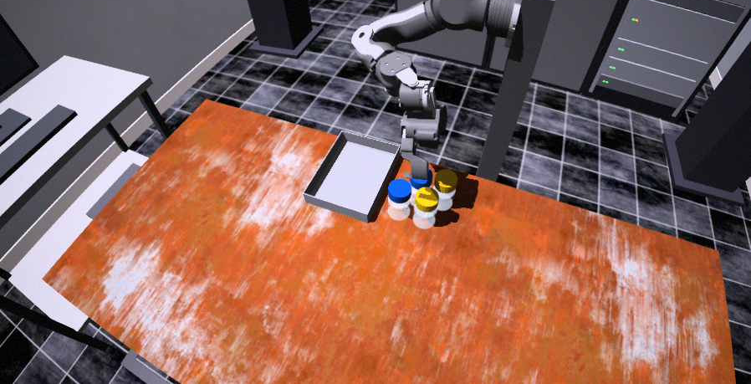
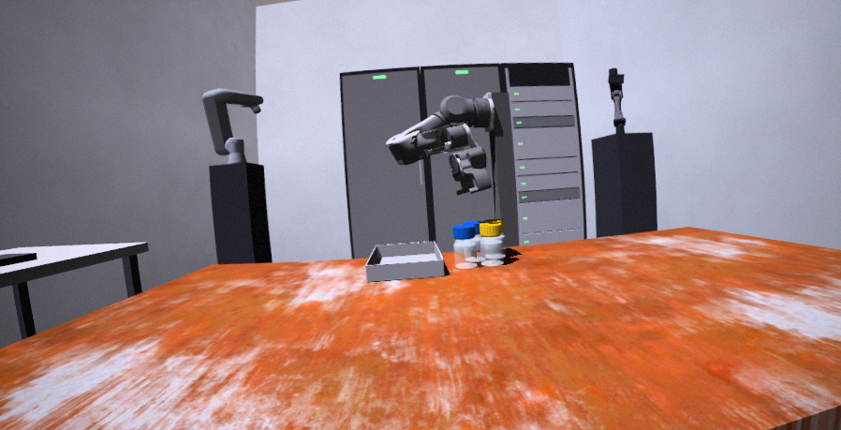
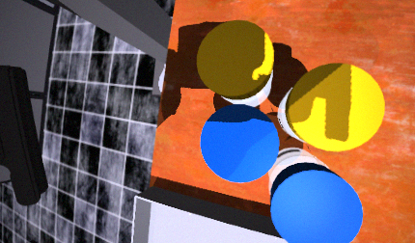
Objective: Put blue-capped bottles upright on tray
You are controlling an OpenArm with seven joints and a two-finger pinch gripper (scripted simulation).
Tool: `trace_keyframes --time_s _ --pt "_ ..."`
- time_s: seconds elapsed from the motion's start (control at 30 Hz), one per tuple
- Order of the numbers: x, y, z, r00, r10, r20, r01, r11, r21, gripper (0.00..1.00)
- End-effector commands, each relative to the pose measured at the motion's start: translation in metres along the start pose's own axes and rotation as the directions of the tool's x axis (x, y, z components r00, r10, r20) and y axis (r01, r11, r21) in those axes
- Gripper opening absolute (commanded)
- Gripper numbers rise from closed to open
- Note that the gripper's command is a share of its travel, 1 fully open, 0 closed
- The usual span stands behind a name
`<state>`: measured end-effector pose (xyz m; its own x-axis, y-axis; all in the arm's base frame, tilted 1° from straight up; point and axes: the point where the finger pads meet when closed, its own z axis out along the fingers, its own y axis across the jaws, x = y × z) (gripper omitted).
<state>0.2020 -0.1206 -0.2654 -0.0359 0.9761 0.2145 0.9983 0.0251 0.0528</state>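
Observation:
A blue-capped bottle (image 1: 399, 191) (image 2: 464, 231) (image 3: 317, 207) stands beside the tray (image 1: 336, 208) (image 2: 405, 272) (image 3: 200, 204), near its right front corner. A second blue-capped bottle (image 1: 421, 184) (image 2: 471, 224) (image 3: 239, 145) stands behind it, partly hidden by a finger in the top view. A yellow-capped bottle (image 1: 426, 200) (image 2: 490, 229) (image 3: 337, 108) stands at the front right of the group. Another yellow-capped bottle (image 1: 445, 180) (image 3: 235, 59) stands behind that one. No bottle is on the tray. My gripper (image 1: 412, 175) (image 2: 470, 191) is open and empty, above the bottles.
The bottles stand close together, with narrow gaps between their caps. The tray has low raised walls. The table's back edge runs just behind the tray and bottles. The arm's post (image 1: 509, 102) (image 2: 504, 162) rises behind the group, to the right.

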Motion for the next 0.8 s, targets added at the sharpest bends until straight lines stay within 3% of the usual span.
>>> trace_keyframes --time_s 0.0,0.53,0.57,0.77 --pt "0.000 0.000 -0.001 1.000 -0.001 0.000 0.001 1.000 -0.003 1.00" --pt "0.000 0.000 -0.001 1.000 -0.001 0.000 0.001 1.000 -0.003 1.00" --pt "0.001 0.002 -0.003 1.000 -0.025 -0.008 0.025 1.000 -0.003 0.42" --pt "0.007 0.009 -0.014 0.984 -0.171 -0.053 0.171 0.985 -0.006 0.42"
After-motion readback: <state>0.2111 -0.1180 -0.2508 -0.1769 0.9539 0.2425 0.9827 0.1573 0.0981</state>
